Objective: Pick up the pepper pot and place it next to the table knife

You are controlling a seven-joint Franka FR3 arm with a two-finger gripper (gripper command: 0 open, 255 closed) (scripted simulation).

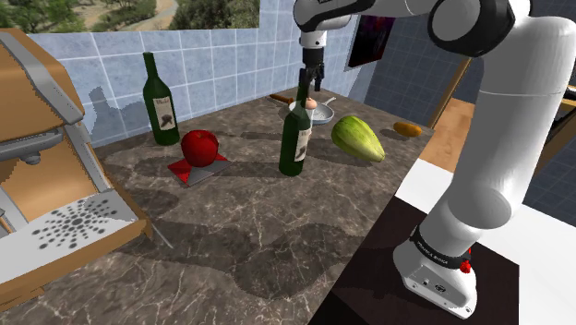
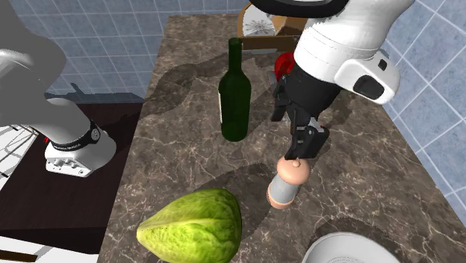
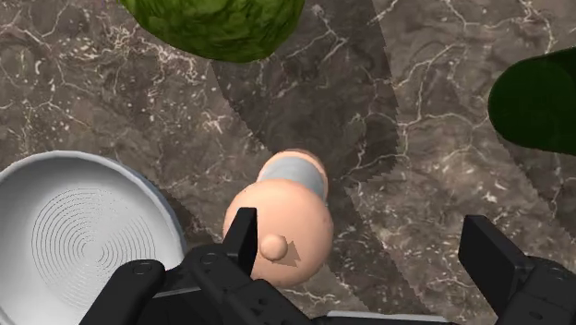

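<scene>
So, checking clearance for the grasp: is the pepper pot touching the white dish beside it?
Apart. The second exterior view shows a strip of bare counter between the pepper pot and the rim of the white dish.

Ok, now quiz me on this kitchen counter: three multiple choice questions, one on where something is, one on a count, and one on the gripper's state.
1. Where is the pepper pot?
A) inside a white bowl
B) standing on the marble counter, just under the gripper
C) on top of the coffee machine

2. How many green wine bottles stand on the counter?
A) one
B) two
C) four

3. How are the gripper's fingers?
A) shut on the pot
B) shut on a bottle
C) open, with the pot's knob between them

Answers:
1 B: the second exterior view shows it on the counter directly below the gripper.
2 B: the shoulder view shows one by the tiled wall and one mid-counter.
3 C: in the wrist view the fingers stand wide apart and do not clasp the pot.
</scene>
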